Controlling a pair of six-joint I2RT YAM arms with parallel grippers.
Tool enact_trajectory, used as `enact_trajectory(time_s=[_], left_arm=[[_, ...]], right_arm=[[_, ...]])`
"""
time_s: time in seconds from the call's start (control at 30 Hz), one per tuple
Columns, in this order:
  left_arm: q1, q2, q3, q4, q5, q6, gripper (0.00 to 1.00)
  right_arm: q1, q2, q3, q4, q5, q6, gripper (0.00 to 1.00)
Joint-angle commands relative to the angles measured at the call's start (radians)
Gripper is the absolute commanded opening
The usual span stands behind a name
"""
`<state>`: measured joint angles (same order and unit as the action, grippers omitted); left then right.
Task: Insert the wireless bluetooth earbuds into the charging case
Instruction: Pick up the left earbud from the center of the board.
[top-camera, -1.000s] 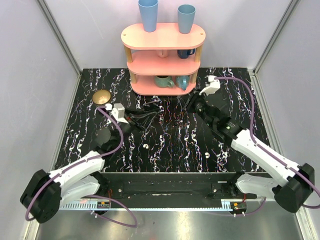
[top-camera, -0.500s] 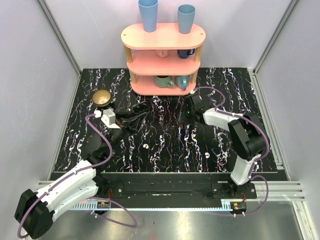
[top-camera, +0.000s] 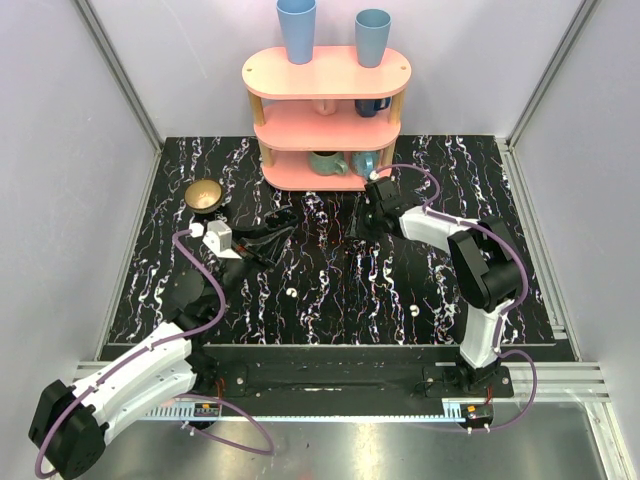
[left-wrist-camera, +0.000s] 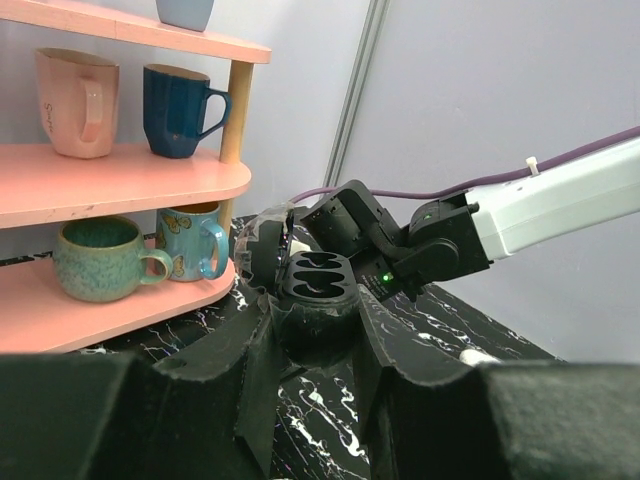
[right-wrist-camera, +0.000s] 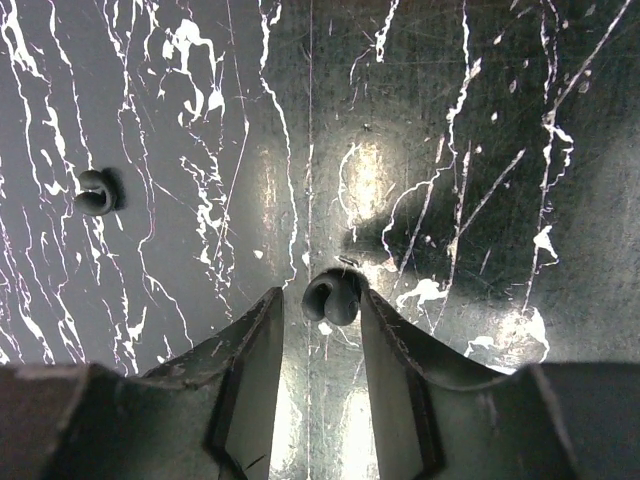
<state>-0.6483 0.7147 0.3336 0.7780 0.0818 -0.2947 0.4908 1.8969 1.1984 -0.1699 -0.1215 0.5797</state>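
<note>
Left wrist view: left tool clamped shut on open dark charging case, near counter's far edge by pink shelf; right wrist view: right tool part-open, tips either side of one earbud on counter, second earbud well apart.

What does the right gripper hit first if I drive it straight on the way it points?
Most likely the small dark earbud lying between the open fingers of the right gripper, then the tabletop just behind it; depth is hard to judge.
</note>
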Motion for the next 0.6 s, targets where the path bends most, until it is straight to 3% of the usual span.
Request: enact_trajectory(time_s=[0.0, 0.57], left_arm=[[-0.004, -0.009, -0.008, 0.040, -0.020, 0.006, 0.00], [-0.004, -0.008, -0.010, 0.033, -0.025, 0.002, 0.00]], right_arm=[[0.002, -0.005, 0.015, -0.017, -0.017, -0.043, 0.42], [0.017, 0.057, 0.063, -0.086, -0.018, -0.086, 0.36]])
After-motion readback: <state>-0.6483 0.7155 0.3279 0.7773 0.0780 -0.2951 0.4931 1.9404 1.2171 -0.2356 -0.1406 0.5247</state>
